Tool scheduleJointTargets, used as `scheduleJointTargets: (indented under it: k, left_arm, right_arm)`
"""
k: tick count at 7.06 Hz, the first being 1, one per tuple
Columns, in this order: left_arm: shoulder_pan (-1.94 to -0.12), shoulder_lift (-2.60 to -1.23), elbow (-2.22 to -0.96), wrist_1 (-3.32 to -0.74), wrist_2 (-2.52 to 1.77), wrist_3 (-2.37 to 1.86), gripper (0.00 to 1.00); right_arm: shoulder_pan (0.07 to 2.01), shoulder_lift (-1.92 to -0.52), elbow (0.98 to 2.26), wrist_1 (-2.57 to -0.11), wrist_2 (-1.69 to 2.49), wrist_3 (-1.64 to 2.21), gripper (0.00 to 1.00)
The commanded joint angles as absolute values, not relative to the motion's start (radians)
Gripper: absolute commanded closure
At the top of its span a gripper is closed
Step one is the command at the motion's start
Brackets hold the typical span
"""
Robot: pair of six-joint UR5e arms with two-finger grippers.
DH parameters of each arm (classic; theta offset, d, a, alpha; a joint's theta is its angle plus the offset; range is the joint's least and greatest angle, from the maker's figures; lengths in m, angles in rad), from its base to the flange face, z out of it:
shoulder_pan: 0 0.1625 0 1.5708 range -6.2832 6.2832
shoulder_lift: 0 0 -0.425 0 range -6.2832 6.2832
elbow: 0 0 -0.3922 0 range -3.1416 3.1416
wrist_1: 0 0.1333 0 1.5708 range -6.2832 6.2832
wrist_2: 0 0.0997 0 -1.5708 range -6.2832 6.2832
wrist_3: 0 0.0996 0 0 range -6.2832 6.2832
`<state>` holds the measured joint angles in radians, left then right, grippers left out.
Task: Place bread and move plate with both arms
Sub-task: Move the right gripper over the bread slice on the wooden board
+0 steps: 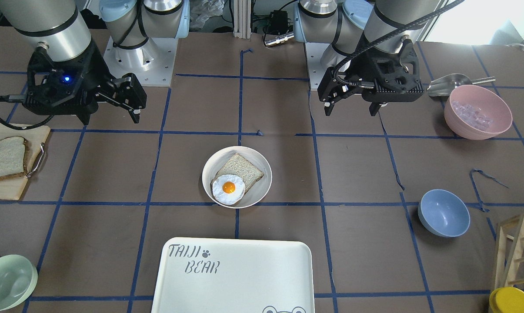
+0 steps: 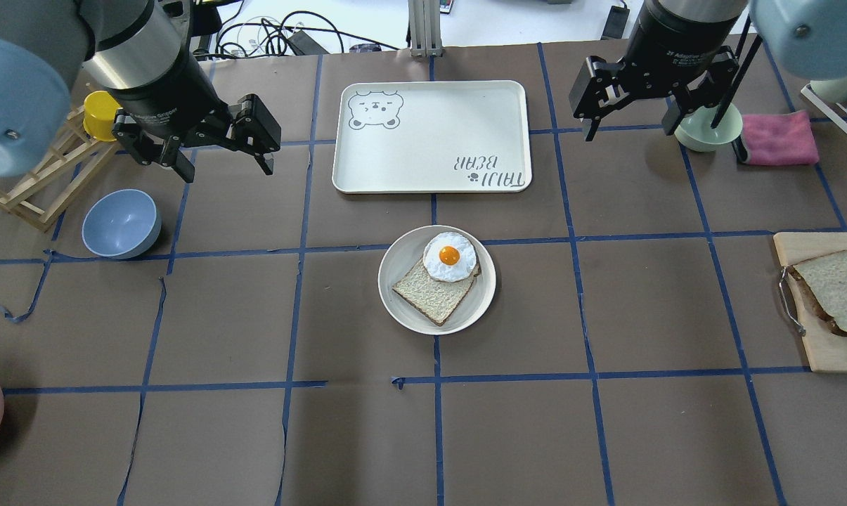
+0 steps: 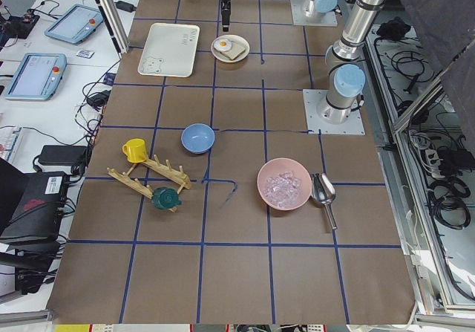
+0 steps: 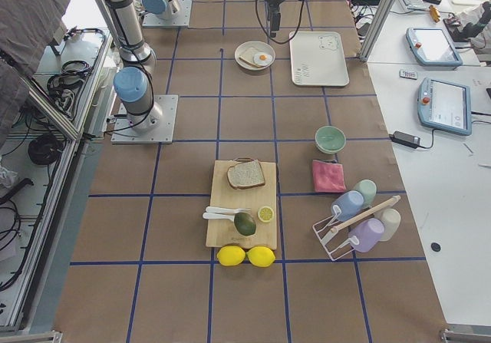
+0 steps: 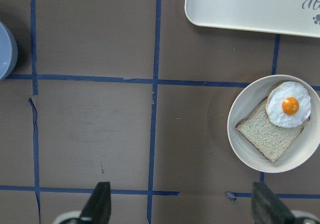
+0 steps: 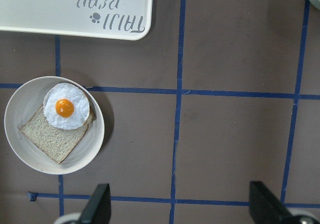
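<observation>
The bread [image 2: 834, 292], pale with a dark crust, lies on a wooden cutting board [image 2: 827, 351] at the table's right end; it also shows in the front view [image 1: 5, 158]. The plate [image 2: 402, 260] sits mid-table and holds a tanner slice [image 2: 430, 295] with a fried egg [image 2: 449, 256] on it. It also shows in both wrist views [image 5: 300, 154] [image 6: 85, 149]. My left gripper [image 2: 226, 171] hovers open and empty, left of the tray. My right gripper [image 2: 628, 132] hovers open and empty, right of the tray. Both are well apart from the plate and the bread.
The white TAIJI BEAR tray [image 2: 430, 133] lies beyond the plate. A blue bowl [image 2: 121, 223], a yellow cup [image 2: 100, 116] and a wooden rack are on the left. A green bowl [image 2: 708, 130] and a pink cloth [image 2: 778, 137] are on the right. A pink bowl [image 1: 477, 111] holds ice.
</observation>
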<state>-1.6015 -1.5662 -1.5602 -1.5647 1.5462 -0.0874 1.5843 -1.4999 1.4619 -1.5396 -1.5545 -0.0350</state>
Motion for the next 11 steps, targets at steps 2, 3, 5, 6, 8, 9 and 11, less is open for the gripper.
scheduleJointTargets:
  k: [2,3,5,6,8,9,11]
  left_arm:
    - [-1.603,-1.566,-1.560,-1.565,1.548,-0.087,0.00]
    - [-1.603,-1.566,-1.560,-1.565,1.546,-0.087,0.00]
    - [-1.603,-1.566,-1.559,-1.565,1.548,-0.087,0.00]
    - [-1.603,-1.566,-1.559,-1.565,1.546,-0.087,0.00]
    - [-1.603,-1.566,-1.559,-1.565,1.546,-0.087,0.00]
    - [-1.603,-1.566,-1.559,-1.565,1.546,-0.087,0.00]
    - [-1.603,-1.566,-1.559,-1.565,1.548,-0.087,0.00]
  right_arm:
    - [1.486,-1.493,1.463,-1.552,-1.551,-0.201,0.04]
    - [1.374,-1.482,1.483,-1.546,-1.548,-0.256,0.04]
    - [1.182,-1.454,1.518,-1.558,-1.511,-0.485,0.05]
    - [1.089,-1.439,1.540,-1.565,-1.461,-0.618,0.06]
    - [0.895,-1.331,1.583,-1.594,-1.453,-0.765,0.14]
    - [0.859,-1.277,1.597,-1.705,-1.474,-0.793,0.13]
    - [0.758,-1.203,1.624,-1.726,-1.470,-0.818,0.14]
